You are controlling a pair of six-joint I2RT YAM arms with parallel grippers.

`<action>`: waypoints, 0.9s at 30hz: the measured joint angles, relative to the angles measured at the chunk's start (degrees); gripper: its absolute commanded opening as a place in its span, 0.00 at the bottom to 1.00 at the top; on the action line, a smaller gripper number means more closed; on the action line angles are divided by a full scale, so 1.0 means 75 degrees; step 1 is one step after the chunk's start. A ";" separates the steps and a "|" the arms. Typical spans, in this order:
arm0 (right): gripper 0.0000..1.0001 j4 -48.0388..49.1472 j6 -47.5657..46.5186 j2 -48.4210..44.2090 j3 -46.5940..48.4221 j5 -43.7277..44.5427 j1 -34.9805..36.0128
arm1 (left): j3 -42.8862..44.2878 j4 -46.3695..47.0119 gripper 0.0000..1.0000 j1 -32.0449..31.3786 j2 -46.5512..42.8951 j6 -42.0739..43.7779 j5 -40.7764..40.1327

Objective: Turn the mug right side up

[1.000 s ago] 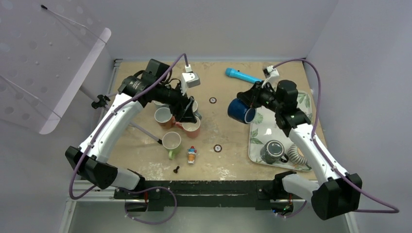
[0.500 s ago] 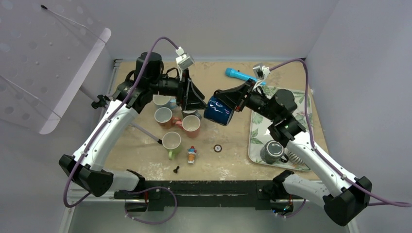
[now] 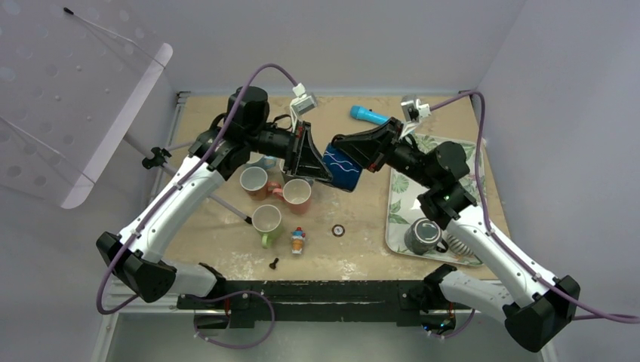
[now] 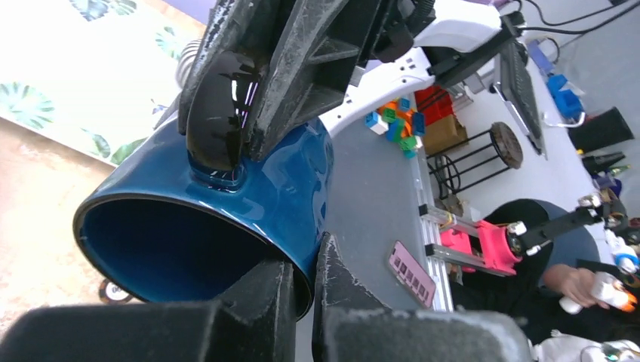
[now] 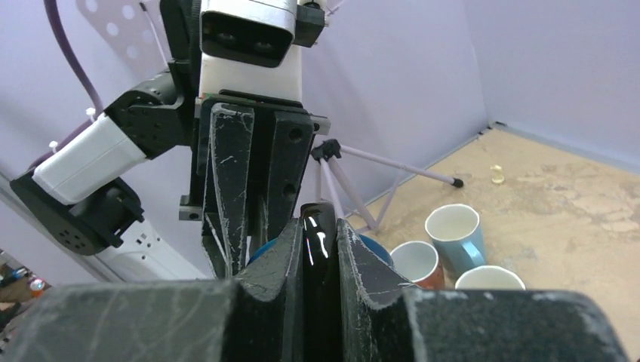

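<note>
Top external view, from the left: the left pincer (image 3: pixel 323 173) has risen from the cups (image 3: pixel 255 181) it hung over a second ago. It has swung toward 3 o'clock to meet the mug (image 3: pixel 344 169), which is held in the air above the middle of the counter (image 3: pixel 355 249). Its jaws, spread wide then, are now pressed onto the mug's rim. The left wrist view shows one finger inside the mouth and one outside, with the wall between them. The mug lies on its side, mouth toward about 9 o'clock.

The right pincer (image 3: pixel 341 143), at the mug's 1 o'clock, pinches the dark handle (image 4: pixel 223 113) as before, having carried the mug toward 9 o'clock from beside the tray (image 3: pixel 398 219).

Both arms now grip it, so this looks like a hand-over. Once the right lets go, the left could probably roll the mouth upward and set it down.

The mug bears white wavy lines but no writing, and no brand or label can be read anywhere.
</note>
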 measured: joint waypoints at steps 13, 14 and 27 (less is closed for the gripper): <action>0.84 -0.5214 0.0047 -0.0192 0.1684 0.5254 -0.0743 | 0.0909 -0.2480 0.00 -0.1533 0.1349 0.4121 -0.5082; 0.85 -0.5674 0.0111 -0.0219 0.1679 0.5555 -0.1125 | 0.0973 -0.2719 0.00 -0.1728 0.1684 0.4485 -0.5581; 0.90 -0.8003 0.0994 -0.0927 0.0105 0.7443 -0.4141 | 0.1373 -0.3395 0.00 -0.2646 0.4406 0.6592 -0.8495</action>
